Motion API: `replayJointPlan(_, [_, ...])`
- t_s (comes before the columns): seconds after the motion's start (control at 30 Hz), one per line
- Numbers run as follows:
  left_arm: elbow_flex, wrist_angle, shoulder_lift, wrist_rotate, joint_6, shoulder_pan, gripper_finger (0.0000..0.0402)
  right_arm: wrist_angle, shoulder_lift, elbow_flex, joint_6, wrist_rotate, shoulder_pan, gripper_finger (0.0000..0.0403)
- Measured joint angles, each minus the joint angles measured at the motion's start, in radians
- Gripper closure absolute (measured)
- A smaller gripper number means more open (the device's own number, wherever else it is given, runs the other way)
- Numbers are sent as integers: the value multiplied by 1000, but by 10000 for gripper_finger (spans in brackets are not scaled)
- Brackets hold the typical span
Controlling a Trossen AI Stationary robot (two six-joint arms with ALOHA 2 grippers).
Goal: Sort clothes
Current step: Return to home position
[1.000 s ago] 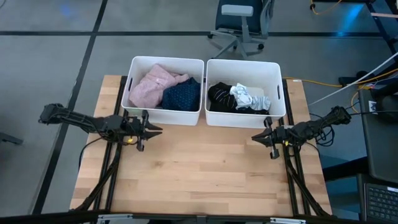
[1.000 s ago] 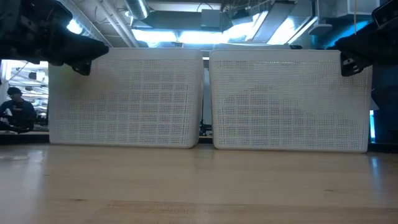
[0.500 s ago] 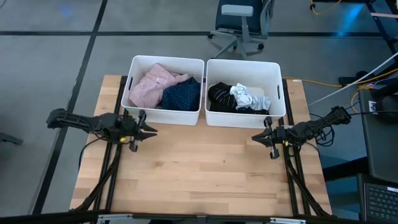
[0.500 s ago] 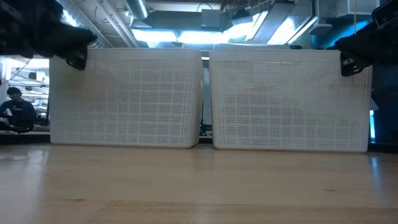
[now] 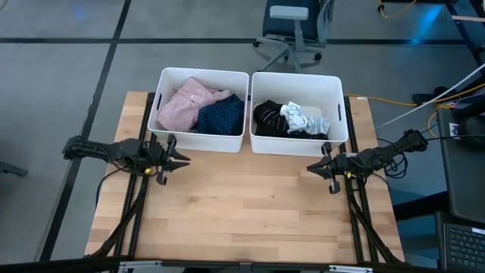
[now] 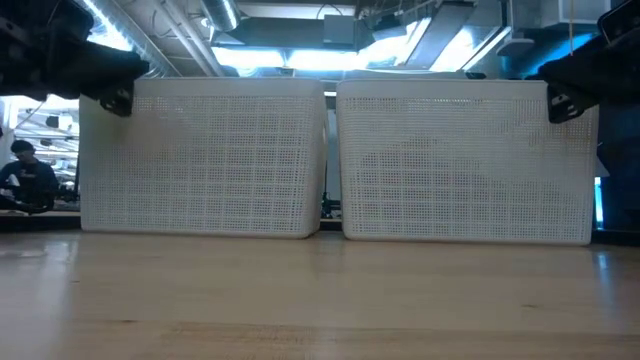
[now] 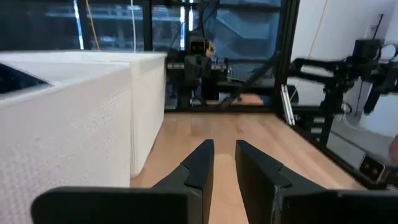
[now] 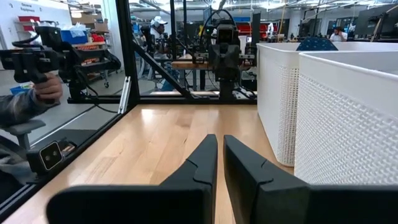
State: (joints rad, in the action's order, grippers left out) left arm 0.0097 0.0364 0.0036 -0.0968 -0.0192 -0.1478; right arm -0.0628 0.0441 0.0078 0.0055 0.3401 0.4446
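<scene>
The clothes lie in two white bins at the table's far side. The left bin [image 5: 203, 73] holds a pink fuzzy top [image 5: 184, 107] and a navy dotted cloth [image 5: 222, 116]. The right bin [image 5: 297, 76] holds a black piece [image 5: 266, 117] and a white piece [image 5: 303, 117]. My left gripper [image 5: 186, 160] hovers level near the left bin's near left corner, its fingers [image 7: 202, 163] a little apart with nothing between them. My right gripper [image 5: 309, 167] hovers level near the right bin's near right corner, shut and holding nothing.
Bare wooden tabletop [image 5: 250, 205] stretches from the bins to the near edge. Dark frame rails [image 5: 140, 220] run under each arm. An office chair [image 5: 292, 30] stands beyond the far edge. A seated person [image 6: 25, 175] shows in the room behind, and a hand [image 8: 46, 87] holds a device at the table's side.
My left gripper has drawn back toward the table's left edge, staying level and narrowly open. The right arm and the clothes have kept still.
</scene>
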Motion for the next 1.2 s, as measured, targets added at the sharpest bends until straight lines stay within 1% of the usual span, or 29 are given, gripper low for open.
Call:
replayJointPlan(0.2, [0,-12,3,0,-1,0,345,-1,-1,0,0,0,0,372])
replayJointPlan(0.5, [0,-11,4,0,104,0,345,-2,0,0,0,0,0,372])
replayJointPlan(1.2, [0,-11,5,0,98,0,345,-2,0,0,0,0,0,372])
